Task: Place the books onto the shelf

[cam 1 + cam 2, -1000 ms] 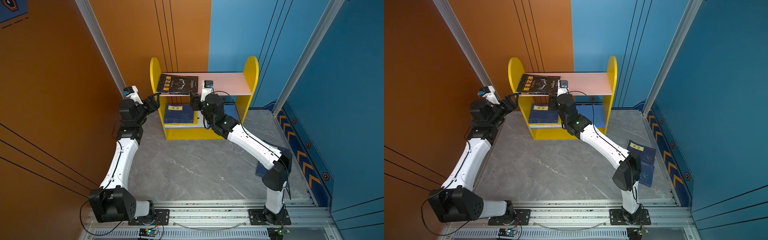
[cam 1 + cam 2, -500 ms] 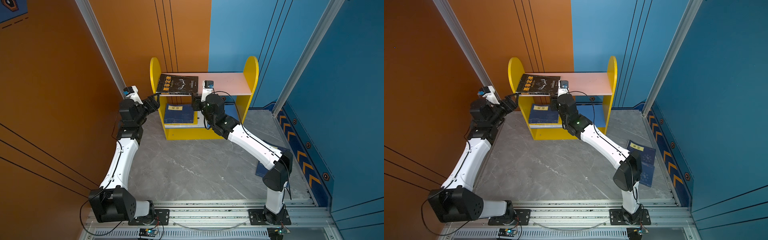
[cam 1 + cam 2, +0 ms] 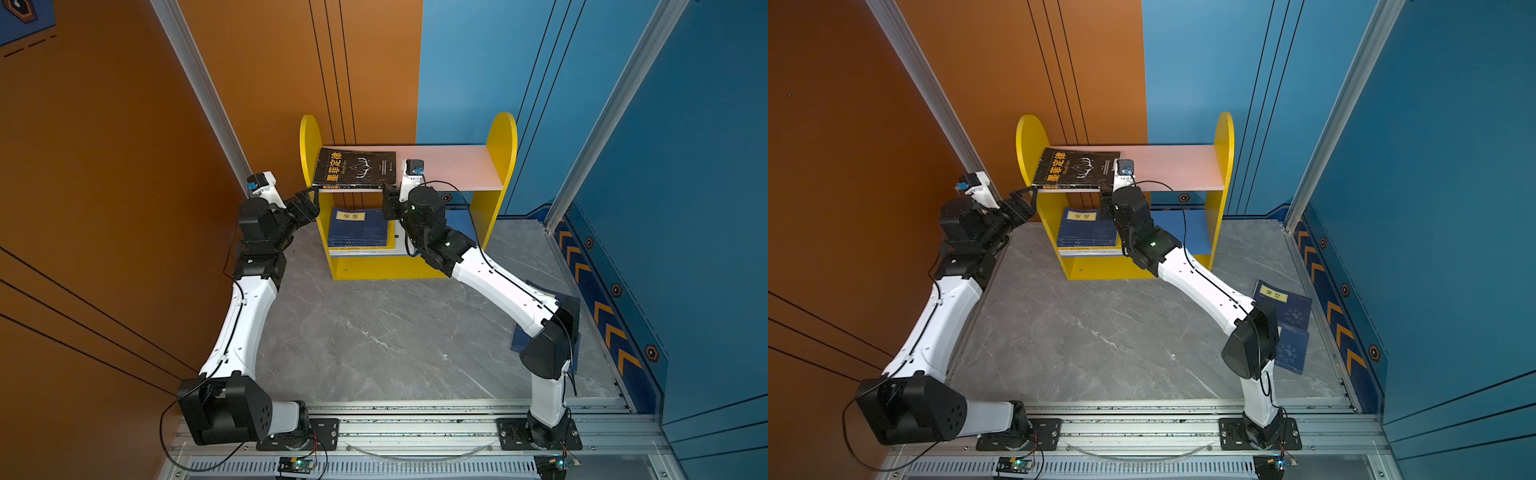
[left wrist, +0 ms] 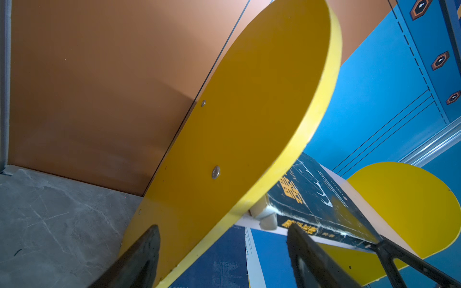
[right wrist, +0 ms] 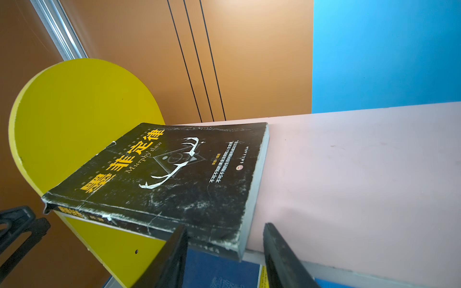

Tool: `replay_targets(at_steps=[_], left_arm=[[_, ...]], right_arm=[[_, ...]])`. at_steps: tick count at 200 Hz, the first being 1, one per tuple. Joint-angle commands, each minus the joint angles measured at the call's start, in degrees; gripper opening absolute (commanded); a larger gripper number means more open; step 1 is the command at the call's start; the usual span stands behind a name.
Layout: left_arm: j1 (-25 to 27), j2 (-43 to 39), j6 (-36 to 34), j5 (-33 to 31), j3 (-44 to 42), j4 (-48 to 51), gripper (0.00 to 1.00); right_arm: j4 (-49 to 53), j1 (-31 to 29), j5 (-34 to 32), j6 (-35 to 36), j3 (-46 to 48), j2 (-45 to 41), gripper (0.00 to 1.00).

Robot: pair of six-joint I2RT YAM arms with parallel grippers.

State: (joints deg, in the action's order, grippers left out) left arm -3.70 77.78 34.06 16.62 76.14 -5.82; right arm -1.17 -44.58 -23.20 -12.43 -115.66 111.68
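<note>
- Black paperback with orange characters [image 3: 353, 168] lies flat on the pink upper board of the yellow-sided shelf [image 3: 503, 137], its front edge overhanging.
- Right gripper [image 5: 224, 228], jaws partly apart around the book's front corner, could drag it off.
- Left gripper [image 3: 309, 198], wide, straddles a shelf side panel and could shove the shelf.

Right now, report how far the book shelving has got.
Done: the black book lies on the pink upper board, and a navy stack sits on the blue lower board. In hand: the right gripper, jaws apart, is at the black book's near corner; the left gripper is open at the yellow side panel. Left: two navy books on the floor.
</note>
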Motion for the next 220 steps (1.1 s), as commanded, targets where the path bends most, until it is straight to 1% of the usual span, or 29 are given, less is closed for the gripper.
replay_targets(at_steps=[1,63,145,172,202,220], left_arm=[[-0.2,0.0,0.0,-0.8,0.2,-0.9,0.81],[-0.2,1.9,0.2,-1.1,1.5,-1.2,0.80],[-0.5,2.1,0.4,-1.7,1.5,-1.2,0.79],[-0.8,1.2,0.6,-1.7,1.1,-1.3,0.79],[-0.8,-1.2,-0.1,-1.2,0.2,-0.6,0.80],[-0.8,-3.3,-0.6,-1.1,-0.6,0.2,0.81]], right_arm=[[1.1,0.2,-2.3,1.0,-1.8,2.2,0.49],[1.5,-0.3,-2.6,1.2,-2.9,3.1,0.48],[2.7,-0.3,-2.5,1.3,-3.5,3.0,0.50],[3.4,-0.4,-2.5,1.4,-3.3,2.2,0.56],[2.8,-0.9,-3.4,2.1,-1.0,-0.5,0.69],[2.3,-1.2,-3.9,2.0,0.6,-2.3,0.75]])
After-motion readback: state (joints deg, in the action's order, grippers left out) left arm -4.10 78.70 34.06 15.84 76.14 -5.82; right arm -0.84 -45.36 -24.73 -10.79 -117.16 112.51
